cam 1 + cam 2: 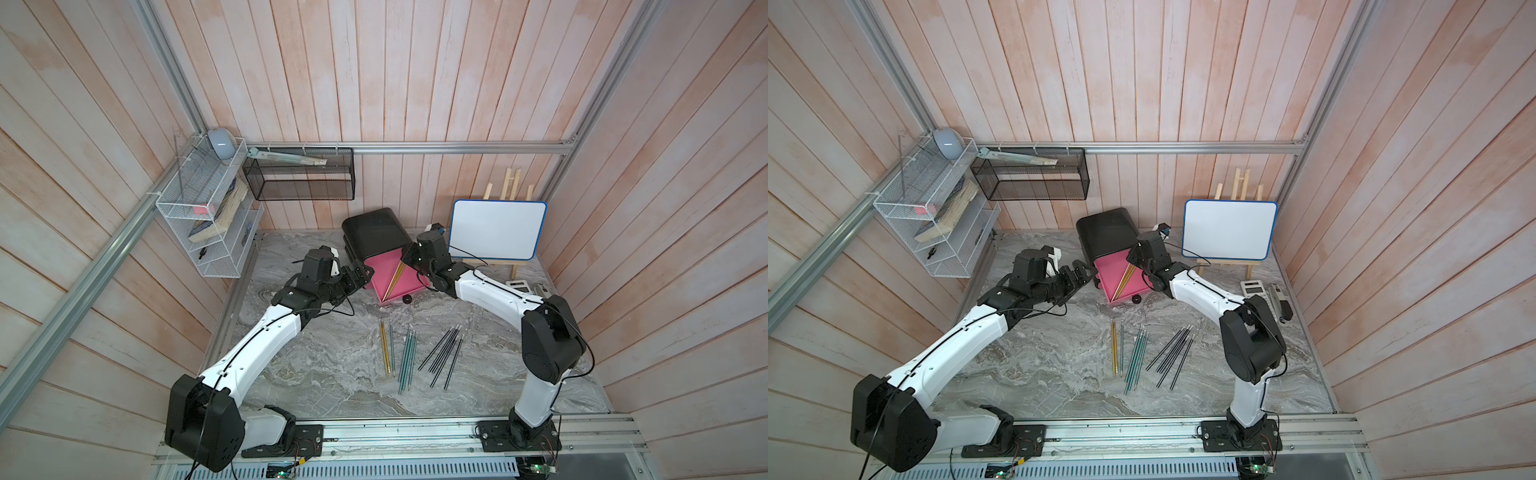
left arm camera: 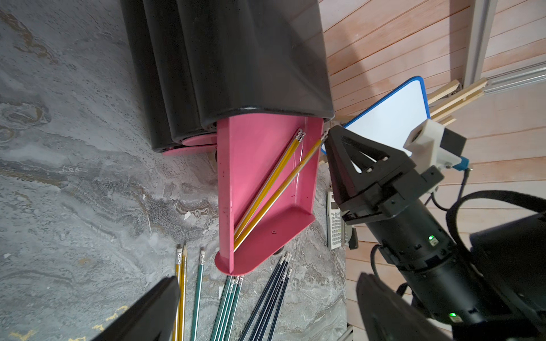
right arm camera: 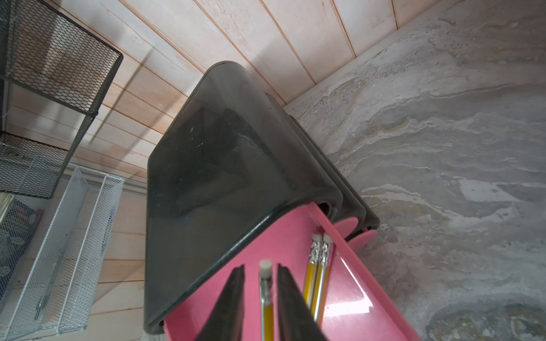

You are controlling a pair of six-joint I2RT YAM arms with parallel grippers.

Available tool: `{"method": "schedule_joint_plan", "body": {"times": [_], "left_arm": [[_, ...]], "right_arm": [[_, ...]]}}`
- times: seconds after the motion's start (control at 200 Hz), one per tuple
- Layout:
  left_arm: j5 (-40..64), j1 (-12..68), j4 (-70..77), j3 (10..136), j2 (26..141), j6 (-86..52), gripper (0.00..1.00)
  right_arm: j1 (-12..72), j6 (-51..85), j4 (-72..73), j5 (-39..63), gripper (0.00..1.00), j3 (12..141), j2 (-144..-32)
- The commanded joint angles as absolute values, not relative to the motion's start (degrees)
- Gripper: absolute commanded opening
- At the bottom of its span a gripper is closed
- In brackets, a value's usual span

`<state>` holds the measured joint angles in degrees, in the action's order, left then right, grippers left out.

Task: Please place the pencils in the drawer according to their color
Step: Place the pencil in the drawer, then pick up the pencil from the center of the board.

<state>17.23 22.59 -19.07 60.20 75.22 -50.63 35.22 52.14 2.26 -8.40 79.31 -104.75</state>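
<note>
Looking down between the fingers (image 3: 233, 295) of the right gripper (image 3: 260, 270): parted a little, with a yellow pencil (image 3: 265, 298) running up the gap, eraser just past the tips, a sliver of pink on either side, so lying loose rather than pinched; just beside it, two more yellow pencils (image 3: 317, 265) side by side along the drawer's wall, erasers toward the cabinet; all three inside the top pink drawer (image 1: 409, 284), pulled well out of the black cabinet (image 1: 374, 230), with the two lower drawers (image 2: 198, 140) pushed in beneath; seen from the left wrist, slanting across the drawer floor, the single one reaching the side wall at the right gripper's tips. Over to the left gripper (image 1: 360, 272): spread wide, holding nothing, just beside the drawer's other side; cannot tell whether touching it. Out on the marble table (image 1: 311, 374), nearer the arm bases and well apart from the drawer: a yellow pair (image 1: 384, 351), one green pencil (image 1: 391, 347) just beside, a bundle of green pencils (image 1: 407, 359), then a fan of black pencils (image 1: 442, 353); farther back, a whiteboard (image 1: 496, 230) on a wooden easel (image 1: 509, 183), a calculator (image 1: 517, 286) near it, a black mesh basket (image 1: 299, 178) and a white wire rack (image 1: 199, 216) on the wall.
</note>
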Motion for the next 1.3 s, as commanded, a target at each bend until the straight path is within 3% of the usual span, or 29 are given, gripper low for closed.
{"method": "schedule_joint_plan", "body": {"times": [0.0,0.39,0.97,1.295], "left_arm": [[16.0,22.9,-18.0,59.5,74.8,-49.8,0.99],[13.6,22.9,-19.3,57.4,71.9,-47.6,1.00],[9.2,18.1,-24.3,43.6,59.6,-46.7,0.99],[9.6,16.5,-26.7,42.6,57.2,-45.6,0.99]], "right_arm": [[35.4,51.1,0.5,-8.1,0.35,79.4,-104.4],[36.8,46.7,-5.2,-2.6,0.40,81.5,-98.9],[57.7,39.0,-17.1,-4.0,0.41,70.5,-96.8],[60.7,38.2,-18.2,-2.2,0.50,62.8,-98.9]]}}
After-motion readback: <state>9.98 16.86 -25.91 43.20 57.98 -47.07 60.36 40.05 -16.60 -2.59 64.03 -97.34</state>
